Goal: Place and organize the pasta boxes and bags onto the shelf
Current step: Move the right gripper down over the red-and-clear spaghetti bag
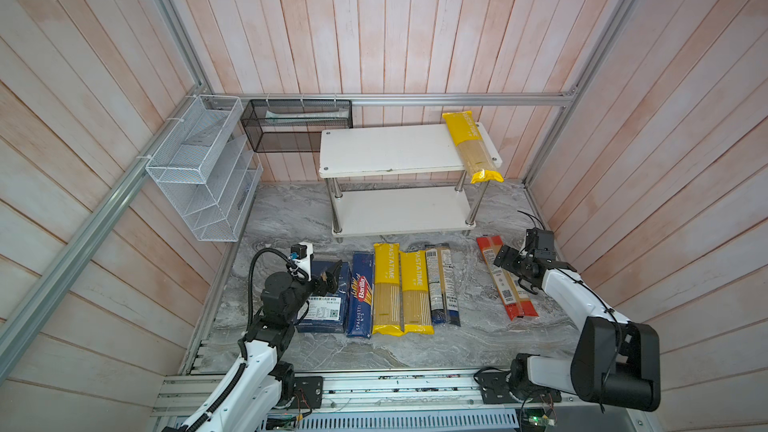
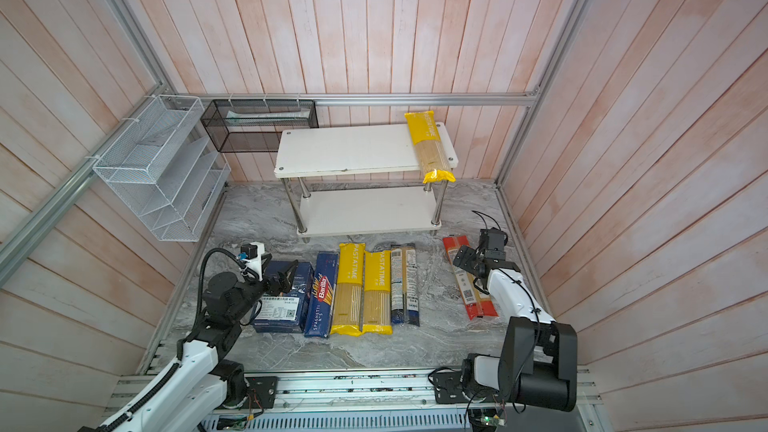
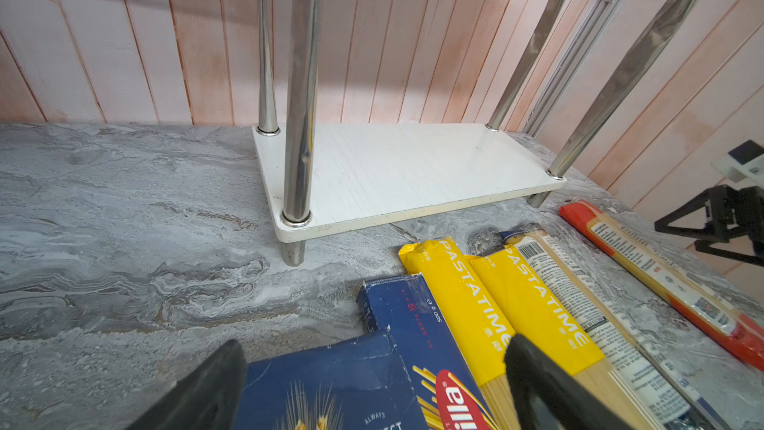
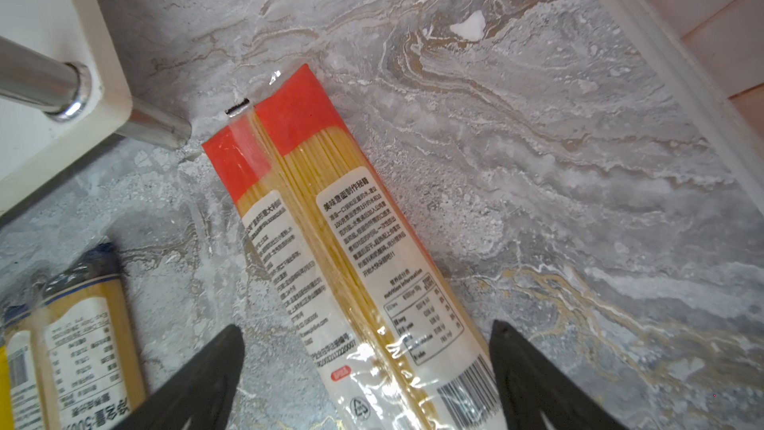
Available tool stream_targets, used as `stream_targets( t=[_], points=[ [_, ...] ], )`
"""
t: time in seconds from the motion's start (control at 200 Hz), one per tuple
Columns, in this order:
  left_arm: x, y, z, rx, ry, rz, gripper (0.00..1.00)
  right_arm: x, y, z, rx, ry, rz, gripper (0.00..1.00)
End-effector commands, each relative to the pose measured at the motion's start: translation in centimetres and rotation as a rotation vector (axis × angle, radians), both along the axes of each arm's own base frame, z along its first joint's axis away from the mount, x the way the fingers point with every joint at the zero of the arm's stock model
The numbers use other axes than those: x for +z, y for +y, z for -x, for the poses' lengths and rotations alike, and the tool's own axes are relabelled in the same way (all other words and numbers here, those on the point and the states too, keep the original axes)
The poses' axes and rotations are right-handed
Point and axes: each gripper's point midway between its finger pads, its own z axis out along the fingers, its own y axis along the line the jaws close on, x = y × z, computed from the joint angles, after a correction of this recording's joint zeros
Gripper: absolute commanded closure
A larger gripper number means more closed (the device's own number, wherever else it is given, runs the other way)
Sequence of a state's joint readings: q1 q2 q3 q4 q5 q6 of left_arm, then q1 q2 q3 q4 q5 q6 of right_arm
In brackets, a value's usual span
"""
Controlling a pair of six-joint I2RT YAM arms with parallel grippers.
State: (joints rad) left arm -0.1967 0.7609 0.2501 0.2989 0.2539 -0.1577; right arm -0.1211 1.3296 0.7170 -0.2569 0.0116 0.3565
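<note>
The left arm (image 1: 277, 286) hides part of the wide box (image 1: 326, 314).

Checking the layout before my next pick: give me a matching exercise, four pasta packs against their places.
Things:
1 red bag
2 wide blue box
3 SPAGHETTI box
4 lone yellow bag

Places:
A on the shelf's top board, overhanging its front edge
B leftmost in the row, under the left pincer
C under the open right pincer
D between the wide blue box and the nearest yellow bag

Pairs: 1-C, 2-B, 3-D, 4-A

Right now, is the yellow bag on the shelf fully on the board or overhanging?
Overhanging: the yellow bag sticks out past the front edge of the top board.
</note>
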Motion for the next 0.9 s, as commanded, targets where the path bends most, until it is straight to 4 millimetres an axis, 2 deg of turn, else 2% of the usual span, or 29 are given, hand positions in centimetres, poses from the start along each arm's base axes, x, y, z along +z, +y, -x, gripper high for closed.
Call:
stream_targets(
  t=[0.0, 0.45, 0.895],
  points=[
    [0.2, -0.1, 0.1, -0.011, -0.008, -0.007, 0.00, -0.3, 0.0, -1.1, 0.030, -0.002, -0.016, 0.07],
    [0.2, -0.1, 0.1, -0.009, -0.010, -0.007, 0.00, -2.7, 0.3, -3.5, 0.094, 0.056, -0.079, 0.08],
    [0.2, -0.1, 0.1, -0.011, -0.006, -0.008, 0.00, -4.1, 2.4, -2.9, 0.162, 0.080, -0.180, 0.10]
  ],
)
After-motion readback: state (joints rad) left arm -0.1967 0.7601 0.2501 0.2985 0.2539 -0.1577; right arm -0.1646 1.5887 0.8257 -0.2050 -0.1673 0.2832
